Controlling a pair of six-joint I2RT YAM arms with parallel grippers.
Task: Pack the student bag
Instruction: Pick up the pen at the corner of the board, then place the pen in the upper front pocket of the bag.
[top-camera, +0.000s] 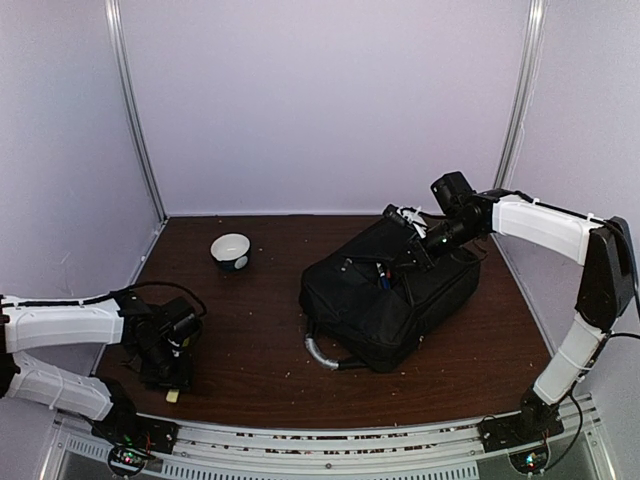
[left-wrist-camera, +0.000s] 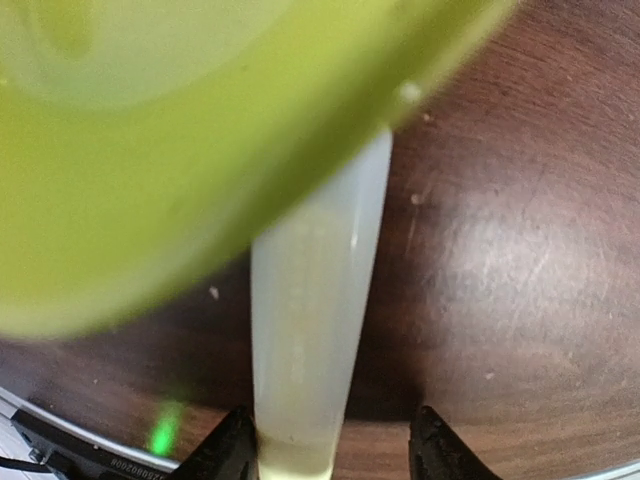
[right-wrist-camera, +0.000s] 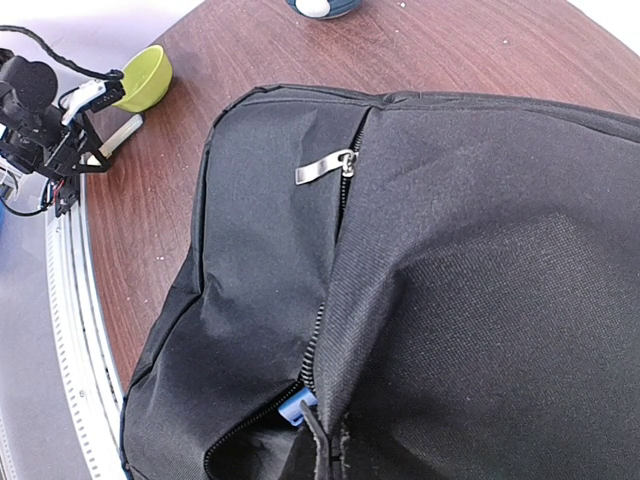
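Student bag (top-camera: 400, 300) lies on the right half of the tabletop (top-camera: 250, 330), its grey handle (top-camera: 320, 352) toward the near side. The zip (right-wrist-camera: 325, 168) is partly undone and a blue item (right-wrist-camera: 295, 405) shows in the gap.

Right tool (top-camera: 402, 222) pinches the edge of the bag's opening. Its jaws are shut.

Left tool (left-wrist-camera: 332, 452) sits low at the near left corner. Its jaws stand wider than the pale handle of a green spoon (left-wrist-camera: 150, 150) lying between them, not clamped.

Step in hand, as judged: picking up the spoon for packing. The next move calls for closing on the handle, lifting, and carrying it right to the opening.

The spoon lies close to the near edge. Bare tabletop runs between spoon and bag, and a bowl (top-camera: 231, 250) stands well to the far side.
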